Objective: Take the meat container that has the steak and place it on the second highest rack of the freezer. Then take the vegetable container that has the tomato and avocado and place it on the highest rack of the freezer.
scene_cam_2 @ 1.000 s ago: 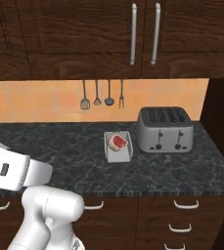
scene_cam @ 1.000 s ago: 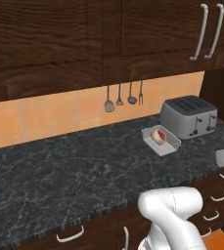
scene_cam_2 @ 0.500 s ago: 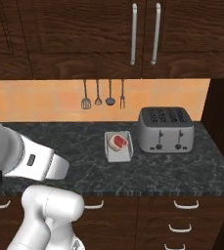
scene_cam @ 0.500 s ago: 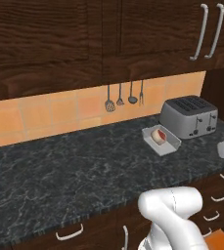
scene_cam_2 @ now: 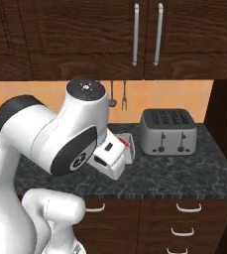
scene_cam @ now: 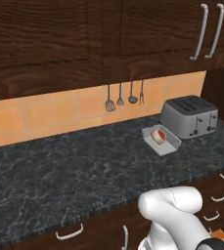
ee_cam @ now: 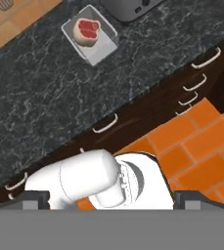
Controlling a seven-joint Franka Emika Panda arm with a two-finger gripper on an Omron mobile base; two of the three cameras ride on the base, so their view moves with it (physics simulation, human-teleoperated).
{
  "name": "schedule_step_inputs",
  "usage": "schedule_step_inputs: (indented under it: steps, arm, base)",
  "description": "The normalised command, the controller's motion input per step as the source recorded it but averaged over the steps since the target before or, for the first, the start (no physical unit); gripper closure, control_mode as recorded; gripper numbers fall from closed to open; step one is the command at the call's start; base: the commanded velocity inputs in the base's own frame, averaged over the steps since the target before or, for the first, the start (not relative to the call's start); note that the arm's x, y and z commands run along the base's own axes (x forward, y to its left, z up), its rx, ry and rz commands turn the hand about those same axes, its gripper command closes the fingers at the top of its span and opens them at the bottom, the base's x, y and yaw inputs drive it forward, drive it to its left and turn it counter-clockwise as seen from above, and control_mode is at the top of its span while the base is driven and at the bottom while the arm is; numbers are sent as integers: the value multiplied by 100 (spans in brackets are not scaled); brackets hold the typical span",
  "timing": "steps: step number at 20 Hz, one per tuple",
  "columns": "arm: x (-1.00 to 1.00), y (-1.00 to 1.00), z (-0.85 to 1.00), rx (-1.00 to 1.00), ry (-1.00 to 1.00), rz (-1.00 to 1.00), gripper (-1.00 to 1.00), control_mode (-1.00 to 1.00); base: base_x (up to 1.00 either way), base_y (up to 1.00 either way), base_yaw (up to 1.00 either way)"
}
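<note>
Steak [ee_cam: 87,29] lay in a shallow clear meat container [scene_cam: 161,140] on the dark stone counter [scene_cam: 84,171], just beside the silver toaster [scene_cam: 189,116]. Gripper jaws stood wide, holding nothing. Utensils [scene_cam: 124,96] hung on the wall behind.

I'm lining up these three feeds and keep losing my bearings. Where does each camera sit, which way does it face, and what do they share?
Left base view: behind the arm's left, facing the counter, toaster and meat container; white arm at lower right.
Right base view: behind its right, same wall; the arm covers most of the container.
Hand view: high on the hand, looking down at the steak, drawers and orange floor.
Shared: container, toaster, counter.
</note>
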Motion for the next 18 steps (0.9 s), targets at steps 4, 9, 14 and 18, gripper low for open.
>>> schedule_step_inputs:
  steps: [4, 9, 14, 18]
  arm:
    - [56, -60, -80, 15, 6, 0, -100, -100]
    - [86, -9, -31, 3, 7, 4, -100, -100]
    - [72, -2, -41, 5, 3, 2, -100, -100]
    - [62, 0, -56, 1, 1, 0, -100, -100]
  base:
    - [0, 0, 0]
    - [0, 0, 0]
    - [0, 0, 0]
    - [0, 0, 0]
